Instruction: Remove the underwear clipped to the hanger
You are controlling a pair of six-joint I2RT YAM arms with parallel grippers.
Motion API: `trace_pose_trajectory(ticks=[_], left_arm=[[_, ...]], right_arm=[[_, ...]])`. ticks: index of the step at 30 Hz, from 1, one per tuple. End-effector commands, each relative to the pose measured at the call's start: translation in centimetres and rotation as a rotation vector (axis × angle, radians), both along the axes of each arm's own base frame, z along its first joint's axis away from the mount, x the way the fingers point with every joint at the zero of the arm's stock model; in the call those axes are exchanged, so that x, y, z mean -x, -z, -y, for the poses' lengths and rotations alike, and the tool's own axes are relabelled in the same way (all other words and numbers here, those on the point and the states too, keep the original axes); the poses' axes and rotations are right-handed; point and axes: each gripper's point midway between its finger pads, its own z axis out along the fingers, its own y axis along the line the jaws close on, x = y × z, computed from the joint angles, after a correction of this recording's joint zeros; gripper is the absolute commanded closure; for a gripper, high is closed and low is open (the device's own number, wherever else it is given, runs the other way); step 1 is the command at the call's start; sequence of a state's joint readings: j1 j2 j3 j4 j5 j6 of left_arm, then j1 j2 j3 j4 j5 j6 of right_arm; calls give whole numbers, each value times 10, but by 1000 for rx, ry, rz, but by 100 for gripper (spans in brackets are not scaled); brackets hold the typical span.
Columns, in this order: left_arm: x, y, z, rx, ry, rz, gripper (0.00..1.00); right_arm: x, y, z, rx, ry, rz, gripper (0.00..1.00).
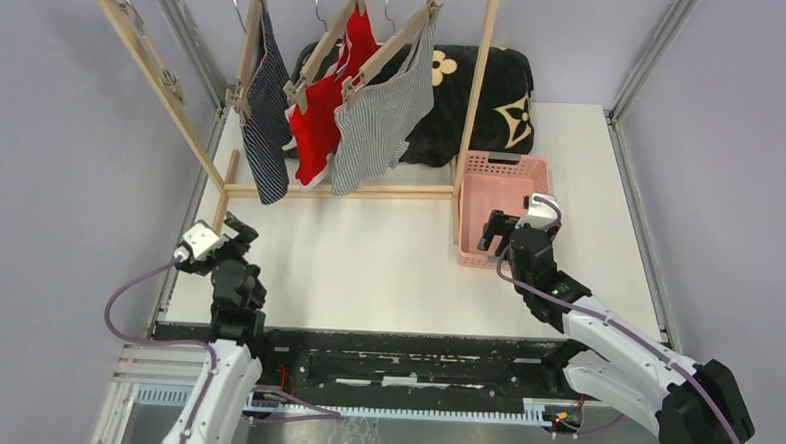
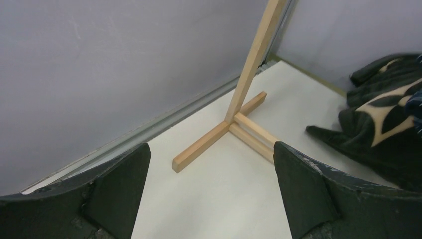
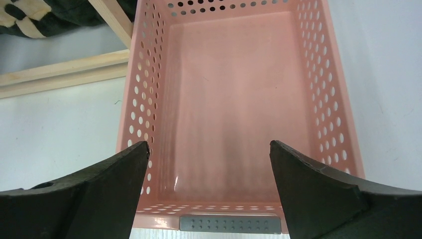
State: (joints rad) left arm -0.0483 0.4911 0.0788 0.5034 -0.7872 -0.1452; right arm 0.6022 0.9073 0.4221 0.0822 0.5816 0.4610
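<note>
The wooden rack [image 1: 355,192] on the tabletop [image 1: 367,271] carries navy striped underwear [image 1: 265,126], a red pair [image 1: 318,124] and a grey pinstriped pair [image 1: 378,121], all clipped. The left tool [image 1: 243,232] and right tool [image 1: 496,232] sit low, well apart from them, both wide and empty. It would be best to grip the cloth close under a clip [image 1: 353,84], then pull straight down.

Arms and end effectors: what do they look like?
The left arm and right arm have black joints, white lower shells and a purple cable each. The left end effector and right end effector each have two broad dark wedge fingers, scuffed at edges.
</note>
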Motion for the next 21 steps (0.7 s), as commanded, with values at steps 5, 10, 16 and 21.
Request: trace_pose_trajectory(ticks=[5, 10, 16, 21], left_arm=[[14, -51, 15, 30, 109, 146, 1], [-9, -90, 48, 17, 314, 181, 1], [-28, -161, 74, -14, 468, 180, 1], [-12, -223, 76, -30, 483, 226, 1]], right_arm=[[-9, -13, -16, -19, -59, 29, 0], [-10, -13, -21, -13, -87, 23, 0], [-12, -12, -29, 8, -133, 9, 1], [-14, -11, -33, 11, -149, 11, 1]])
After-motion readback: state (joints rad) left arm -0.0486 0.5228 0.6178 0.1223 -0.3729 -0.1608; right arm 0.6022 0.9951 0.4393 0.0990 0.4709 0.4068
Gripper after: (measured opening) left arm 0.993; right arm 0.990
